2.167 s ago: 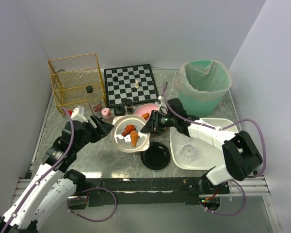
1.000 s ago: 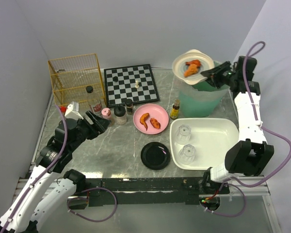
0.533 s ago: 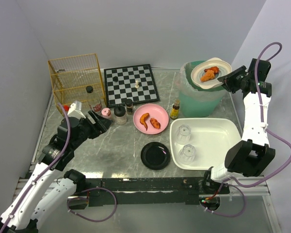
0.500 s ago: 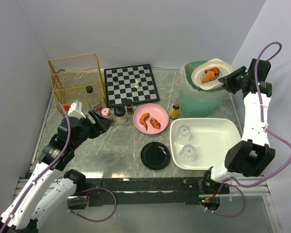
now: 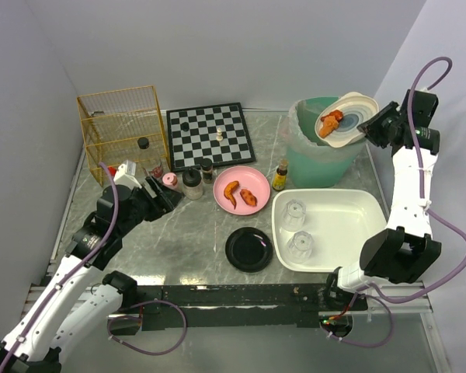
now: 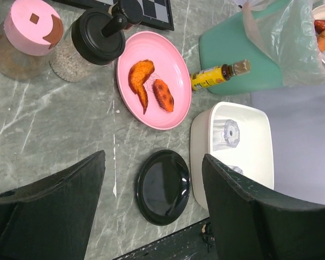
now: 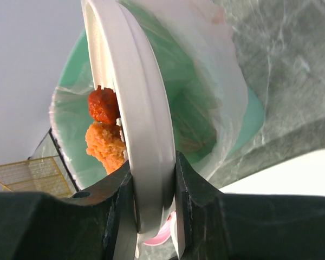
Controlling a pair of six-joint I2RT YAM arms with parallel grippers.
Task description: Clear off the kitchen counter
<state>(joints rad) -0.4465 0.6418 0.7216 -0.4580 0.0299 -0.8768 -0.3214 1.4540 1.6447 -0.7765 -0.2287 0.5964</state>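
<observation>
My right gripper (image 5: 370, 128) is shut on the rim of a cream plate (image 5: 346, 119), tilted steeply over the green bin (image 5: 326, 159) lined with a clear bag. Orange fried food (image 5: 329, 119) slides toward the plate's low edge; it also shows in the right wrist view (image 7: 104, 142) beside the plate (image 7: 130, 103). My left gripper (image 5: 165, 198) is open and empty above the grey-green marble counter (image 5: 179, 241) at the left. A pink plate (image 5: 241, 187) with two fried pieces and a black plate (image 5: 249, 249) lie on the counter.
A white tray (image 5: 334, 229) with two glasses stands front right. A chessboard (image 5: 210, 135) and yellow wire basket (image 5: 123, 130) are at the back. A pink-lidded jar (image 6: 23, 40), black-lidded shaker (image 6: 89, 43) and small sauce bottle (image 6: 216, 76) stand mid-counter.
My right arm carried the cream plate from the counter's middle up over the bin and has now tipped it steeply. The food has slid to its low edge. My left arm barely moved.
</observation>
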